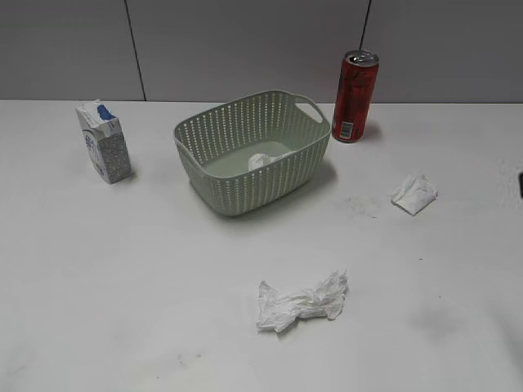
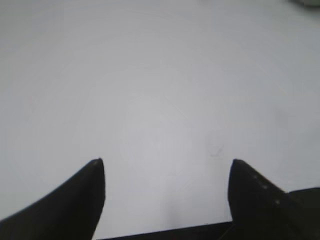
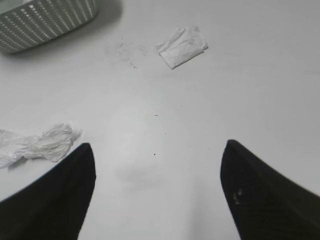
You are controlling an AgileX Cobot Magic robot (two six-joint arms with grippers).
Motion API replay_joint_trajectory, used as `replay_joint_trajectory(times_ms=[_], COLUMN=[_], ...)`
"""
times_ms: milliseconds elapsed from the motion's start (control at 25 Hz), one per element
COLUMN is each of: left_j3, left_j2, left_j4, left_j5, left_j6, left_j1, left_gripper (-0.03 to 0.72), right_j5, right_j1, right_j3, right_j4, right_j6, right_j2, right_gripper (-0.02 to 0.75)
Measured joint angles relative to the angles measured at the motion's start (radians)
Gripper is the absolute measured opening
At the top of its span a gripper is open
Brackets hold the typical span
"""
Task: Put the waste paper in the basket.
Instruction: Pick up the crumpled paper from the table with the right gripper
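One crumpled white paper wad lies inside the pale green perforated plastic basket; two others lie on the white table. Left gripper and right gripper both spread, empty.

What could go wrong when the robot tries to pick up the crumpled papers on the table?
The long twisted wad is loose and thin, so the right claw, now open and empty, might pinch only one end and drop it. The small flat piece lies low on the table, so the claw could scrape the surface or miss it. The red can stands right beside the basket; an arm swinging in could tip it.
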Motion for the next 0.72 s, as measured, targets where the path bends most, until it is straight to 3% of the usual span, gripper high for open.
replay_joint_trajectory(times_ms=[280, 720], left_j3=[0.054, 0.102], left_j2=[-0.29, -0.298], left_j4=[0.037, 0.077], left_j5=[0.001, -0.124], left_j6=[-0.067, -0.07], left_j1=[0.0, 0.0], left_gripper=[0.563, 0.563], right_j5=[0.021, -0.225], right_j1=[0.0, 0.001], right_j3=[-0.179, -0.315], right_j4=[-0.001, -0.015], right_j6=[0.0, -0.057], right_j2=[0.343, 0.771], right_gripper=[0.589, 0.589])
